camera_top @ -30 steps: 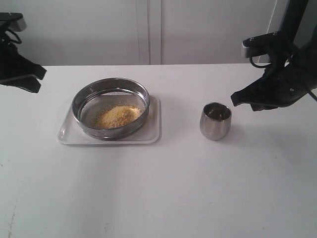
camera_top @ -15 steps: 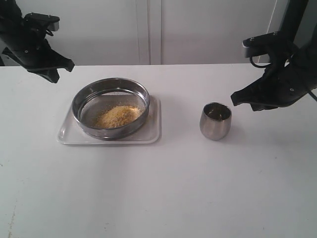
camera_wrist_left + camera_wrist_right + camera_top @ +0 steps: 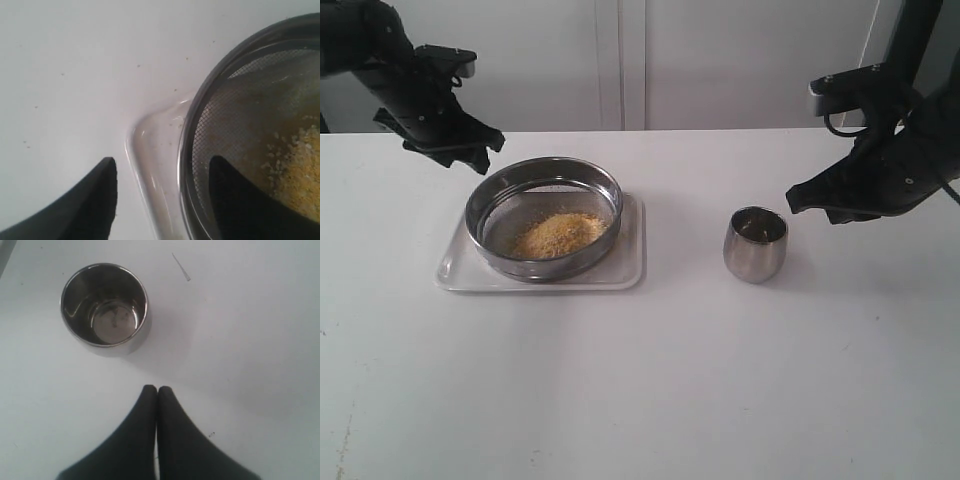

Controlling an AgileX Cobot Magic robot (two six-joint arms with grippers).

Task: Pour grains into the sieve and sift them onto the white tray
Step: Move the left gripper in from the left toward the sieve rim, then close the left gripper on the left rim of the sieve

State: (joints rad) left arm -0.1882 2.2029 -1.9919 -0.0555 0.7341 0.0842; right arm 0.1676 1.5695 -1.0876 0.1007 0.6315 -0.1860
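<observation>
Grains (image 3: 560, 233) lie in a golden-yellow heap on the mesh of the sieve (image 3: 535, 272), a little off centre toward its right side in the exterior view, with paler, coarser bits showing at the heap's edge in the left wrist view. The sieve sits on the white tray (image 3: 455, 270), which shows as a bare strip at the left and right ends; a few specks lie on the tray's corner. Tray and sieve stand on the left half of the white table (image 3: 720, 380).

The left gripper (image 3: 490, 152) hangs at the sieve's back-left edge with its fingers (image 3: 95, 200) spread wide and nothing between them. From its own camera, one finger lies over bare table outside the tray's corner and the other over the mesh inside the ring, so the sieve's wall and the tray's rim fall between the two. Whether any finger touches the steel I cannot tell.

The right gripper (image 3: 157, 390) has its fingers pressed together and holds nothing. It hovers to the right of the small steel cup (image 3: 754, 255), near it but apart — the cup stands upright on the table, nearly bare inside, well apart from the tray.
</observation>
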